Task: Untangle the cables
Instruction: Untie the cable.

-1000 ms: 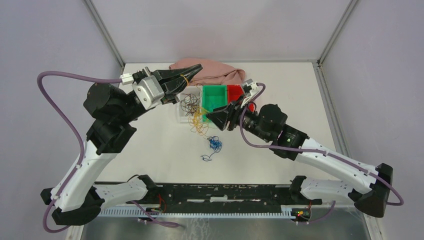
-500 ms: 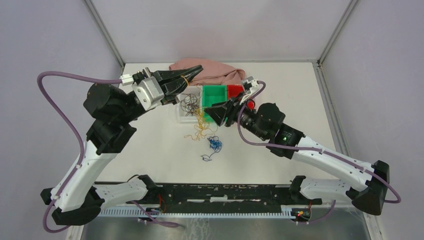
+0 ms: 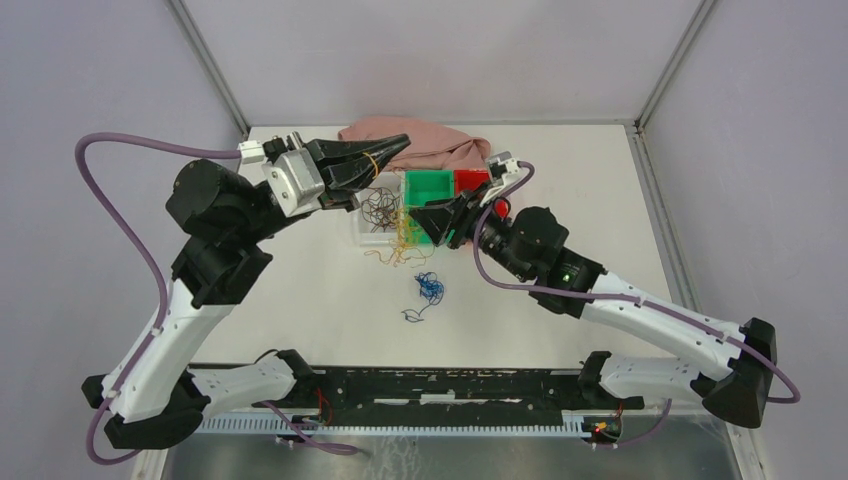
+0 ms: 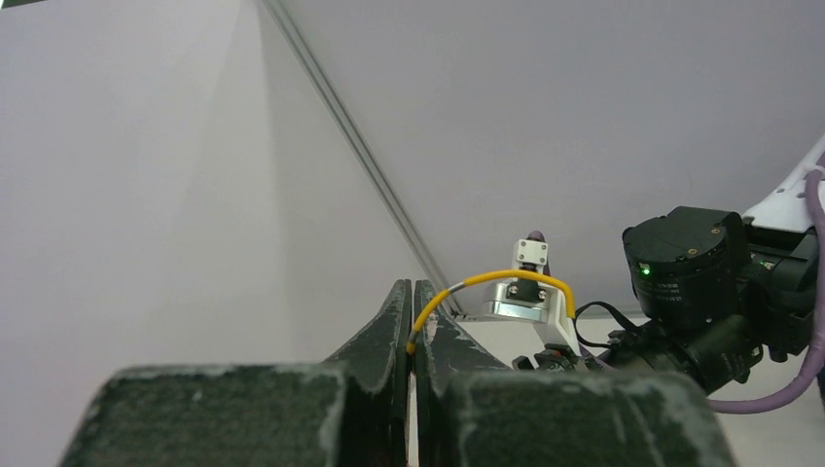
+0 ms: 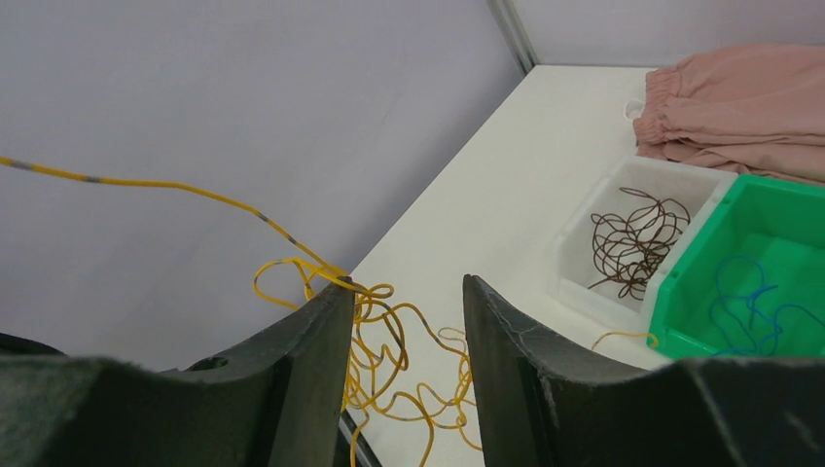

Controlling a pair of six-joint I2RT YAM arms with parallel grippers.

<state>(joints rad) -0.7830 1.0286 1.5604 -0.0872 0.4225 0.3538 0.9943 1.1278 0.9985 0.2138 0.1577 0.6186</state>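
- I'm driving a robotics lab cell, not a home or a shop: plain grey panels [image 3: 430,50] wall it in on three sides, joined by bare metal frame posts [image 3: 207,65].
- The white table [image 3: 300,290] carries no furnishings, only a black mounting rail [image 3: 440,385] at its near edge.
- Two arms, the left arm [image 3: 165,330] and the right arm [image 3: 660,325], are bolted there, with purple hoses [image 3: 127,232] looping free and a green status light [image 3: 568,272] lit.
- The props look like test material: a green bin [image 3: 428,187], a red bin [image 3: 468,180] and loose cables [image 3: 430,288].
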